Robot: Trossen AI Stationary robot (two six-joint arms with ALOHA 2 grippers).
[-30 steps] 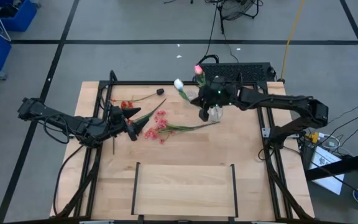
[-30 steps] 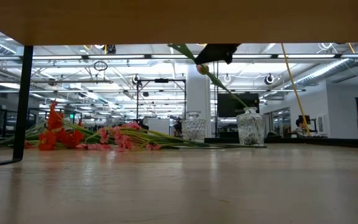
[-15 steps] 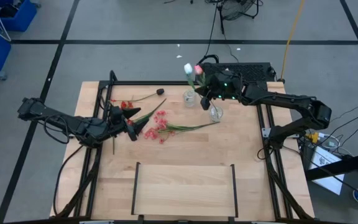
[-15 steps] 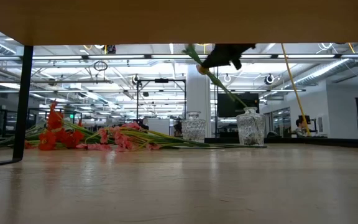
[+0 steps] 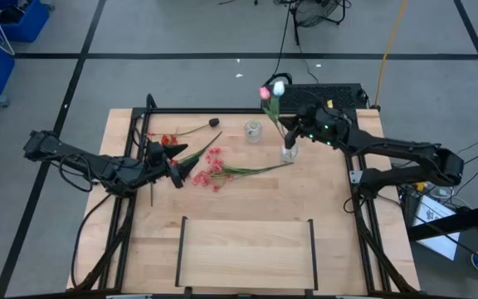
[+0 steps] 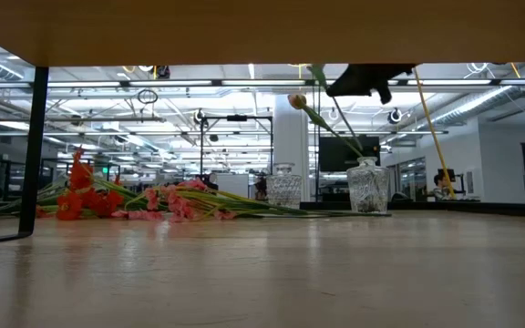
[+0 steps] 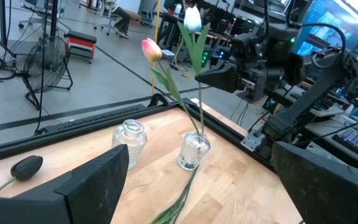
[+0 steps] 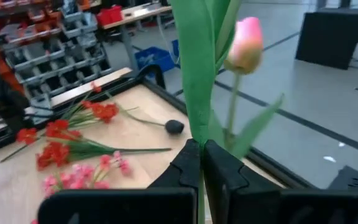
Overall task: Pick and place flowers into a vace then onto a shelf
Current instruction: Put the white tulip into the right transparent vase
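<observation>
You won't find any readable text, label, brand, number or sign in these views; the screens in the room behind are too blurred to read.

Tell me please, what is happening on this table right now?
The right gripper is shut on the white tulip, whose stem reaches down into a small glass vase that already holds the pink-red tulip. A second glass vase beside it has no flowers. The red sprays and pink sprays lie on the table by the left gripper, which is held open well above the table. The shelf has nothing on it yet.
</observation>
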